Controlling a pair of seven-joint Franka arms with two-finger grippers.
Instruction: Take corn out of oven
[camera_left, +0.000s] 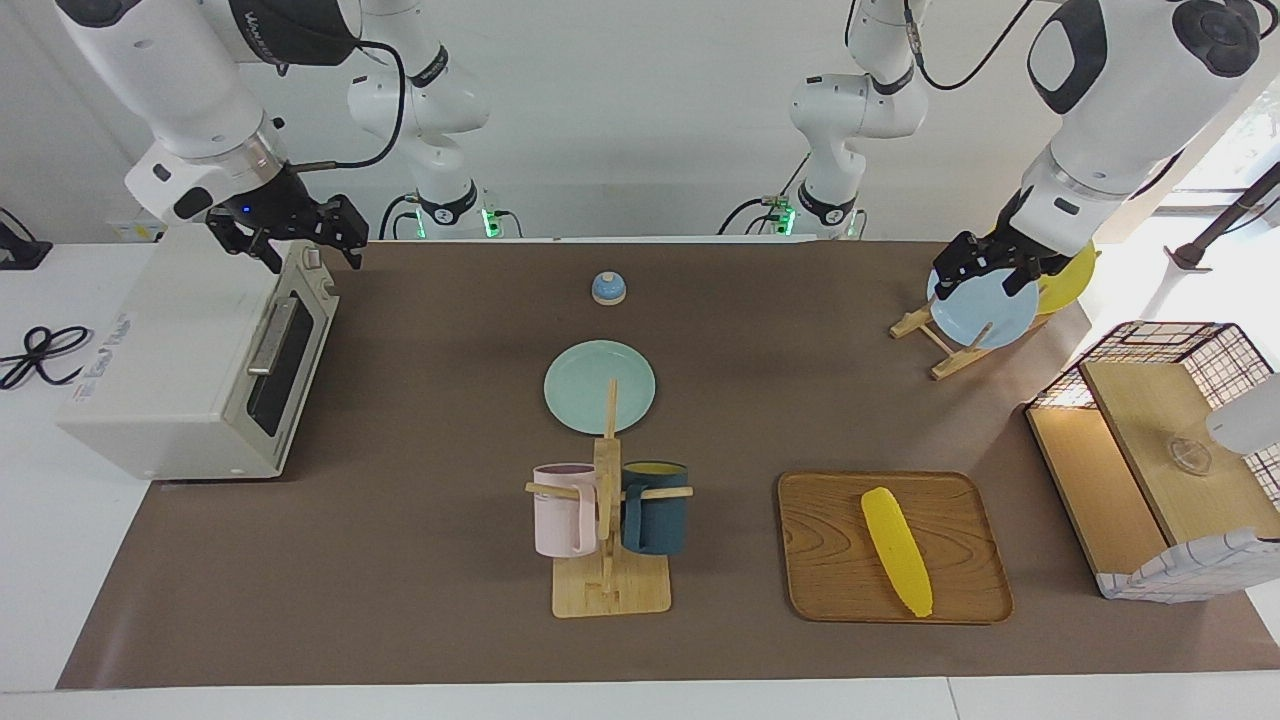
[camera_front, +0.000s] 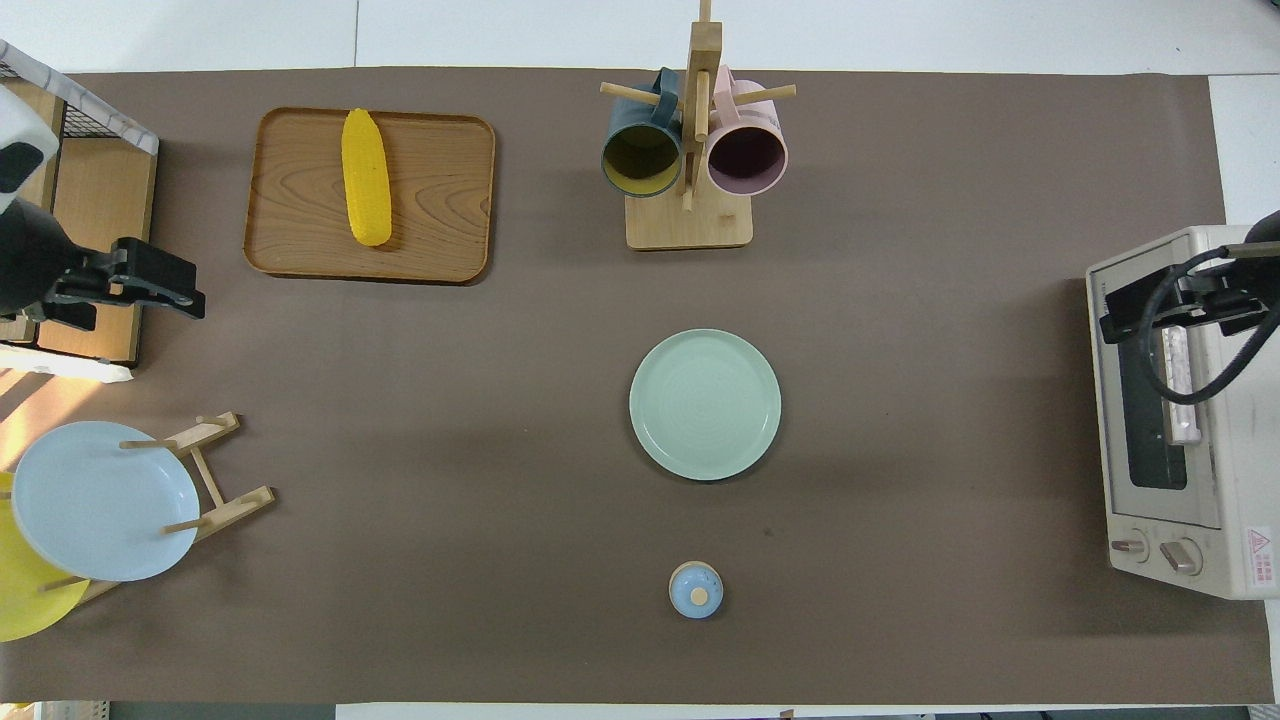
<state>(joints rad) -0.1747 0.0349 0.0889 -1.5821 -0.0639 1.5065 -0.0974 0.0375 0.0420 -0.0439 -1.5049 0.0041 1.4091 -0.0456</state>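
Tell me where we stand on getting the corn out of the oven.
Done: the corn lies on the wooden tray, out of the oven, whose door is closed. In hand: nothing. The left gripper is open and empty, up in the air between the plate rack and the tray; the right gripper is open above the oven's top. Left: nothing visible beyond parking the arms.

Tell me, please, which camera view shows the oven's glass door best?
The facing view: the oven turns its front toward that camera, so the closed dark door and bar handle show. The overhead view sees the door steeply from above, partly covered by the right gripper and cable.
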